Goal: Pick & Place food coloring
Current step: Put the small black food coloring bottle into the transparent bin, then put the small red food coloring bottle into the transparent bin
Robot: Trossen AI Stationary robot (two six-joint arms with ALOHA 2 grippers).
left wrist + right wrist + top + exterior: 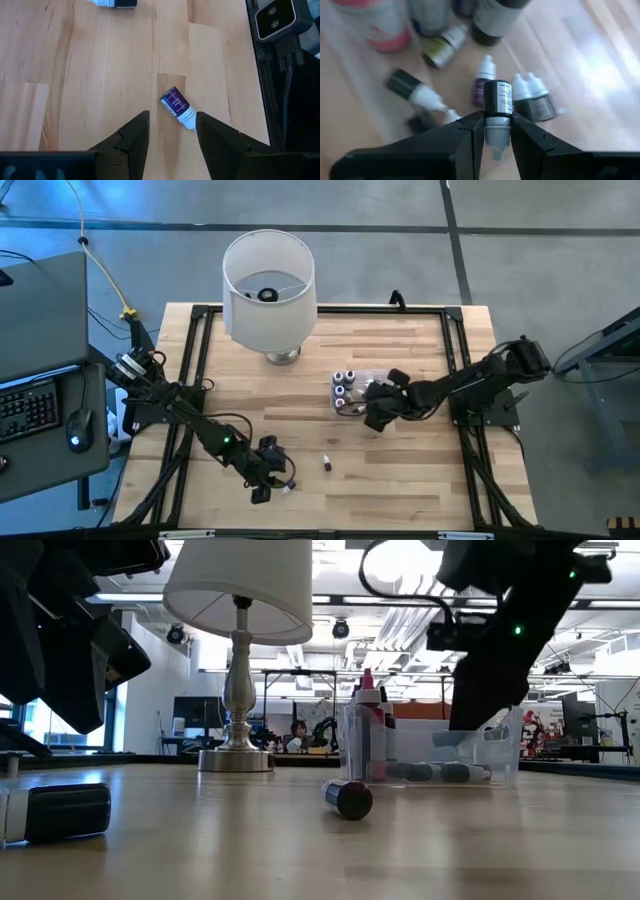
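My right gripper (497, 127) is shut on a small dark food coloring bottle (498, 100) with a white label. It is down in the clear tub (352, 392), where several more bottles (440, 50) lie or stand. My left gripper (172, 137) is open near the table's near edge. Its fingers hover well above a purple-labelled bottle (176, 106) with a white cap, which lies on its side on the wood; I see no touch. A further dark bottle (327, 464) lies on its side mid-table, also seen in the low view (348, 798). My right gripper pinches the dark bottle between its two fingers at the neck, just above the pale cap (497, 134). The labelled body (499, 97) sticks out past the fingertips. The bottle is held low, level with the other bottles in the tub.
A white-shaded lamp (268, 290) stands on its metal base at the table's far side, left of the tub. A black-and-white bottle (117, 2) lies beyond my left gripper. Black frame rails (190, 370) run along the table's edges. Bare wood lies between the two arms.
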